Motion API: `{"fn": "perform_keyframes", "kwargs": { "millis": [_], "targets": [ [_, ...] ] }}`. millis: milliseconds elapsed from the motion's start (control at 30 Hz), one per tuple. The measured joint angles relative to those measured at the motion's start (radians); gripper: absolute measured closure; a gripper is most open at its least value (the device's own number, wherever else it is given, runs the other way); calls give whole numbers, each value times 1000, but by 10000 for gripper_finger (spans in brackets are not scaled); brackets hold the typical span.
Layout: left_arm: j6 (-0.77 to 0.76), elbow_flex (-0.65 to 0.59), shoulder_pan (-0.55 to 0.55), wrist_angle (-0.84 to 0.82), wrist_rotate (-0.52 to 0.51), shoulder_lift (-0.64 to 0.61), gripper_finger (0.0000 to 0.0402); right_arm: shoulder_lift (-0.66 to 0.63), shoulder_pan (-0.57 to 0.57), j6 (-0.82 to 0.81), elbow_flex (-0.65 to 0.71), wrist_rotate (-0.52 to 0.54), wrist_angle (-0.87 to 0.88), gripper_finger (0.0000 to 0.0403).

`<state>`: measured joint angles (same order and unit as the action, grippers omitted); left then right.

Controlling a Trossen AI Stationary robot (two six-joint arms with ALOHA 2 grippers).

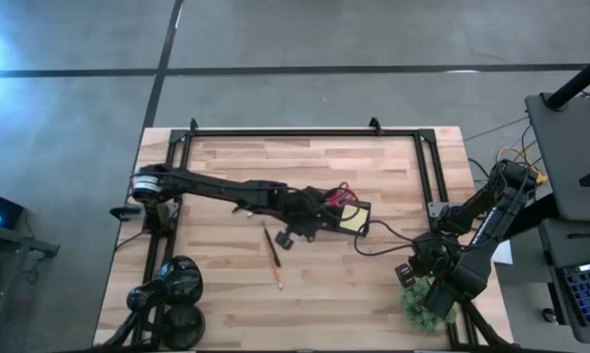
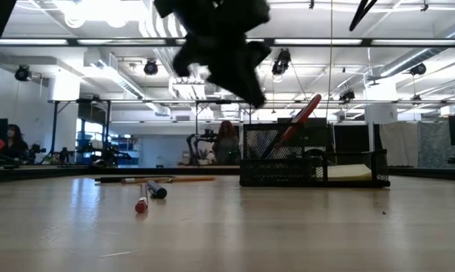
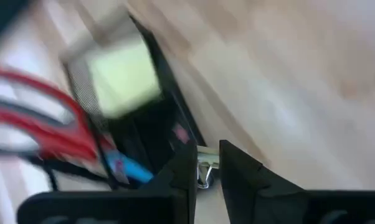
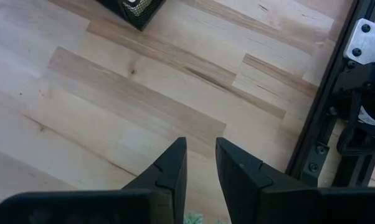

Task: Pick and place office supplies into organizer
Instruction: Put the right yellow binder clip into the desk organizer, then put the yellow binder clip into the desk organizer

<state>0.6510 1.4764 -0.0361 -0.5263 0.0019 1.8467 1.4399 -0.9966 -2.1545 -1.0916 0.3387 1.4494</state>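
Note:
The dark organizer stands mid-table. Red-handled scissors lean in one of its compartments, handles up, with a blue piece beside them. A yellow note pad lies in the other. An orange pencil and a dark pen lie flat on the wood to its left. My left gripper hangs above the table at the organizer's near-left corner, shut on a small silvery metal piece. My right gripper waits at the near right, slightly open, holding nothing. My left gripper pinches the small silvery piece between its two fingertips. It comes slanting down from the table's left. The piece is lifted clear of the table. Its full shape is hidden between the fingers.
A green spiky plant ball sits near the front right corner under the right arm. A black round lamp-like object stands at the front left. A black cable runs from the organizer toward the right. Bare wood lies in front of the organizer.

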Motion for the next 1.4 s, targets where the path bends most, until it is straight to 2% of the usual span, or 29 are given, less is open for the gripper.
{"fn": "perform_keyframes", "kwargs": {
  "millis": [100,200,267,400,533,733,833,933,1033,1133,1233,1333,1400],
  "targets": [
    [-74,13,7,79,-5,35,366,0,0,0,0,1,1,326],
    [-167,28,19,78,-23,99,366,0,0,1,0,1,1,326],
    [-206,38,22,77,-83,142,364,0,0,3,0,1,1,326],
    [-273,74,33,74,-189,219,344,0,0,4,0,1,1,326],
    [-305,100,36,46,-193,241,318,0,0,1,0,-6,-2,326],
    [-435,106,26,-65,-174,175,272,0,0,5,0,-6,-6,326],
    [-521,105,26,-213,-185,103,255,0,0,15,2,-6,-3,326],
    [-669,78,33,-358,-251,36,252,0,0,17,4,-5,-2,326],
    [-830,29,82,-448,-265,-41,253,0,0,18,8,-1,0,326],
    [-987,-34,173,-499,-235,-74,254,0,0,19,9,0,1,326],
    [-1084,-96,262,-482,-104,-90,254,0,0,19,8,0,1,326],
    [-1077,-147,310,-449,79,-98,254,-2,0,19,8,-4,0,326],
    [-1048,-180,313,-433,127,-80,254,-2,0,19,8,-5,-1,326]
  ]
}}
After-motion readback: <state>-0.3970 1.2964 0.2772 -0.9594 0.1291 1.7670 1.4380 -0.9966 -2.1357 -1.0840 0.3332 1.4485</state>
